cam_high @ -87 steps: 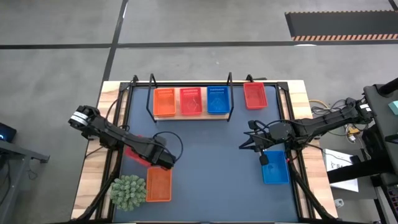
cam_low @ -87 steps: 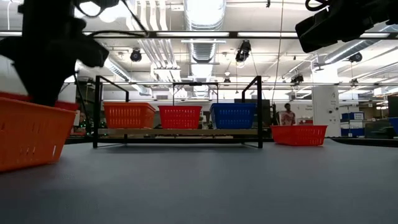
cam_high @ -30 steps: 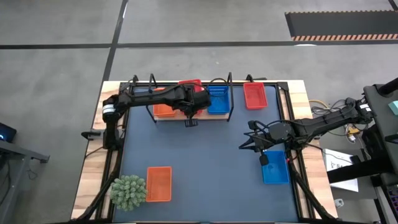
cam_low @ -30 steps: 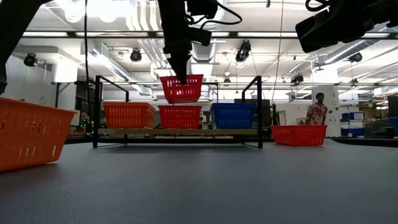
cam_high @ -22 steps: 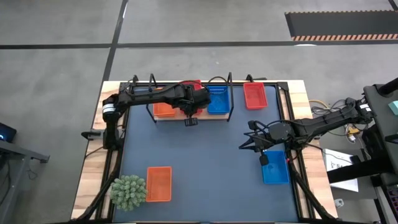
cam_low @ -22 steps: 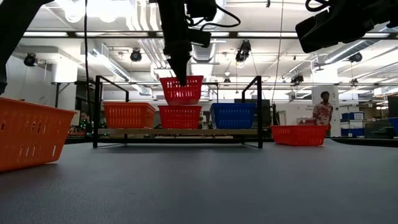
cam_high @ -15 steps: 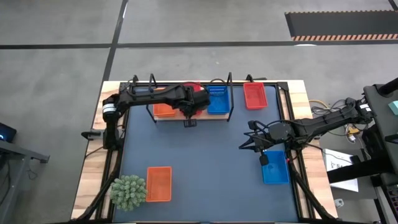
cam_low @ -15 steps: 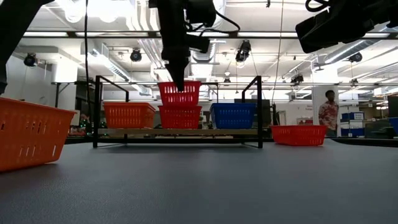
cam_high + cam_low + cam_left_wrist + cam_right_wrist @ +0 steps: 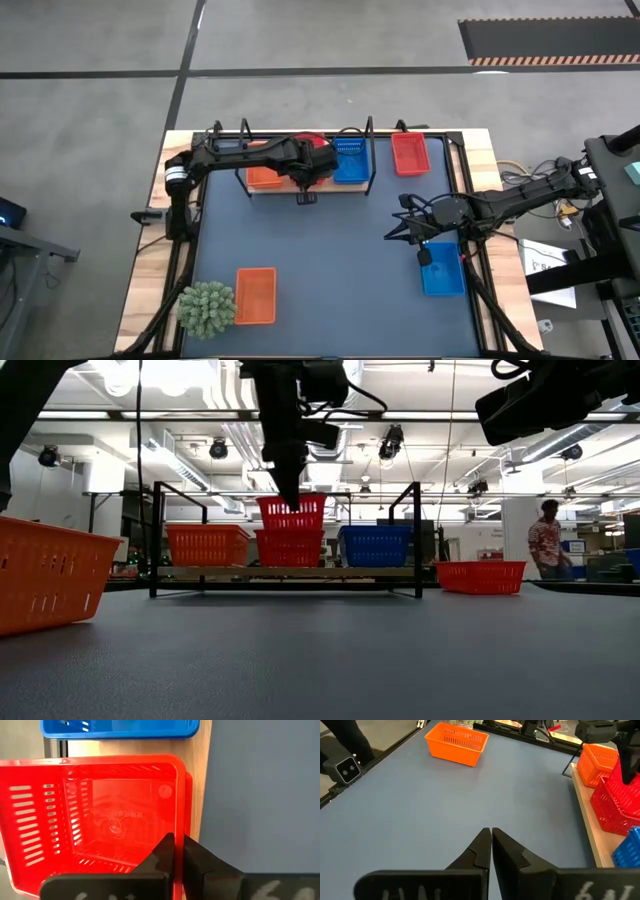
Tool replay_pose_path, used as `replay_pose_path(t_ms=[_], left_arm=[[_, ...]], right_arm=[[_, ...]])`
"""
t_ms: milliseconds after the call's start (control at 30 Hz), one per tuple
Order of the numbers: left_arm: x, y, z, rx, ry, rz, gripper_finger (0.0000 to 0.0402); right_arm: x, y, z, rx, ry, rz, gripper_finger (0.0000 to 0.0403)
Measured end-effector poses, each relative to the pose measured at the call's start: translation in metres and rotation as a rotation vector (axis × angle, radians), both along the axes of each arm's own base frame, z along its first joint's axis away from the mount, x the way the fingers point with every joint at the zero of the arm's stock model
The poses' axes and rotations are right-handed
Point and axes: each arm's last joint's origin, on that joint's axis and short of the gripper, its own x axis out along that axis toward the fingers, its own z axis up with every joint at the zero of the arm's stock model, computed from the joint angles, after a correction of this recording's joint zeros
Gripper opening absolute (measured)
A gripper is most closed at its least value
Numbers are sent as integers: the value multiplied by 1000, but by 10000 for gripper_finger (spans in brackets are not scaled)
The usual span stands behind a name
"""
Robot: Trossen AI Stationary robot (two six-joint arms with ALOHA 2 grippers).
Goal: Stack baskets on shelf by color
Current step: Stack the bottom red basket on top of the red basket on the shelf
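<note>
The left end effector [image 9: 293,503] pinches the near wall of a red mesh-walled plastic basket [image 9: 292,512], which sits partly nested in a second red plastic basket [image 9: 290,547] at the middle of the light wooden shelf in a black wire frame [image 9: 285,572], at the far side of the dark-blue mat on the worktop [image 9: 330,260]. An orange plastic basket [image 9: 206,544] stands left of them on the shelf, a blue plastic basket [image 9: 374,545] right. The right end effector [image 9: 424,256] hangs closed and empty over another blue basket [image 9: 443,275] at the near right
</note>
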Motion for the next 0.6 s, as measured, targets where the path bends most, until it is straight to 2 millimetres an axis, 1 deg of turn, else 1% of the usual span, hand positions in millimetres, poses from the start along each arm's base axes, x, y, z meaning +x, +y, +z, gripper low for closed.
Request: replay_pose_path(t_ms=[333, 600], left_arm=[[-1, 0, -13, -3, 14, 0, 0], [1, 0, -14, 2, 3, -8, 0]], right_arm=[[-1, 0, -1, -3, 14, 0, 9], [-1, 0, -1, -3, 14, 0, 9]])
